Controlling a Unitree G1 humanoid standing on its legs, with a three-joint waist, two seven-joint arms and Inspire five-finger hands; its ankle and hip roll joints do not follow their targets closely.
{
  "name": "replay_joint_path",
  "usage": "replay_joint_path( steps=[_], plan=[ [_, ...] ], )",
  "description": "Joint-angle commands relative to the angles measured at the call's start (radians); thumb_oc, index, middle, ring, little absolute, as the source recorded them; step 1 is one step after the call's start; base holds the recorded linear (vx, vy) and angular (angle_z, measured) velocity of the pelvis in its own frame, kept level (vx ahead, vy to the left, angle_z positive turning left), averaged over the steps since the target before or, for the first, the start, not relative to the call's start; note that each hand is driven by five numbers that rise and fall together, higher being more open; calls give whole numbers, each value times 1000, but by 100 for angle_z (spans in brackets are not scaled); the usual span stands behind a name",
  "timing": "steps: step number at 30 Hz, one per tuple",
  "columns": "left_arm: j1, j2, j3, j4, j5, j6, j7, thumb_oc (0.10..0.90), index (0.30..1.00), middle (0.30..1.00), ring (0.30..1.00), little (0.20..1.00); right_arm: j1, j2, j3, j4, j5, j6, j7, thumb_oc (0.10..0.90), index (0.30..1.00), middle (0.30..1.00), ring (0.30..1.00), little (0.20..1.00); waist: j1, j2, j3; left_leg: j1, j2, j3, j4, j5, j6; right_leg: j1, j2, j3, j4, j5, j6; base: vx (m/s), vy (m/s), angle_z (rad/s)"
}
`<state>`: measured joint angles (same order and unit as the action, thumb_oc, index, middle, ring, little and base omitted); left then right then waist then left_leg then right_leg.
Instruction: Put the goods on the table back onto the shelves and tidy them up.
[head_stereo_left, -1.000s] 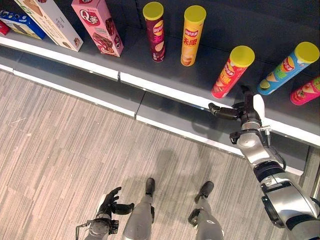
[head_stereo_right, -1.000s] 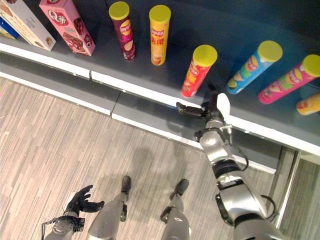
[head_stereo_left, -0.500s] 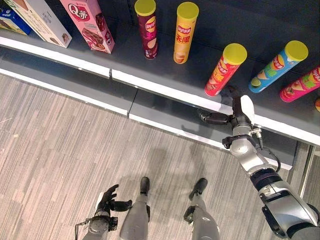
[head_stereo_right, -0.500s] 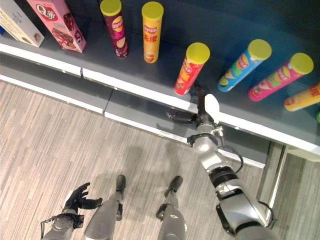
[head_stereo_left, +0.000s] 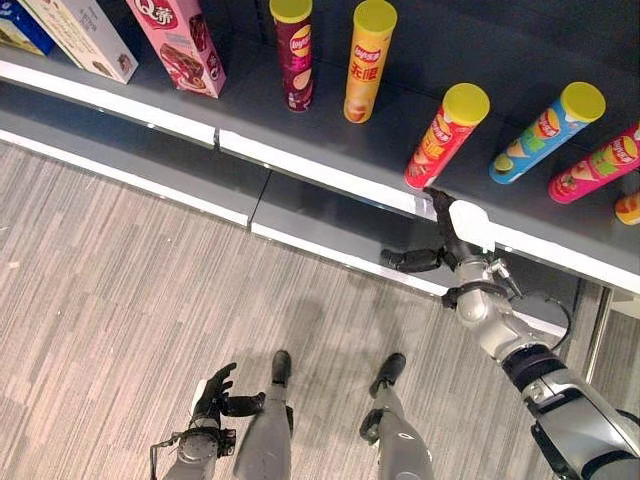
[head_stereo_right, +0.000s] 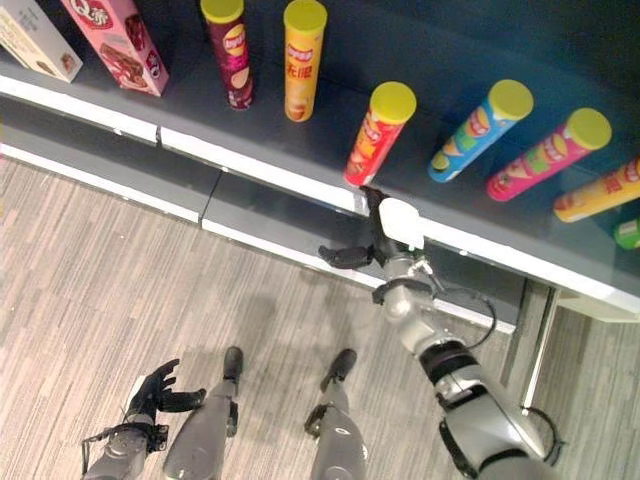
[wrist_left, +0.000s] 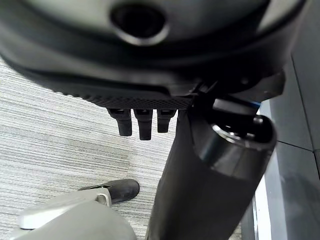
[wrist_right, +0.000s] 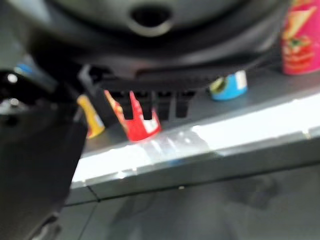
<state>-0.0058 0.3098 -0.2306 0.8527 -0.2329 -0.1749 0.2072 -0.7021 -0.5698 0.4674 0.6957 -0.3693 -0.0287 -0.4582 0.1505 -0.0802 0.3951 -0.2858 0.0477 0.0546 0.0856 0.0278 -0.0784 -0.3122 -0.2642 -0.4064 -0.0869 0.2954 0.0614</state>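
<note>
1. Dark shelf (head_stereo_left: 330, 150) runs across your view from nine to three o'clock, with the boxes (head_stereo_left: 180, 45) at eleven.
2. Red can (head_stereo_left: 444, 135), standing on the shelf at one o'clock, sits close to the white front edge.
3. Your right hand (head_stereo_left: 447, 240), fingers relaxed and empty, hangs just below that can; I judge a careless lift could knock it off.
4. Your left hand (head_stereo_left: 212, 392) hangs loose at seven o'clock.
</note>
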Motion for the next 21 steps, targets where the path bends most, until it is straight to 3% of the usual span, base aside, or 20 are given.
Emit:
replay_joint_path(
  steps=[1,21],
  plan=[
    [57,26,-28,1,9,-37,15,800,900,900,900,900,-140,-84,28,-8,-10,-19,-55,800,900,900,900,900,38,58,-32,41,26,-132,-173,40,5,63,-44,30,165,-186,128,1,-19,4],
    [55,37,-65,3,-26,-45,16,800,900,900,900,900,-314,-134,98,198,40,2,-75,800,900,900,900,900,73,92,-15,7,22,-161,-173,57,2,39,-40,17,192,-201,123,8,-8,4]
  ],
)
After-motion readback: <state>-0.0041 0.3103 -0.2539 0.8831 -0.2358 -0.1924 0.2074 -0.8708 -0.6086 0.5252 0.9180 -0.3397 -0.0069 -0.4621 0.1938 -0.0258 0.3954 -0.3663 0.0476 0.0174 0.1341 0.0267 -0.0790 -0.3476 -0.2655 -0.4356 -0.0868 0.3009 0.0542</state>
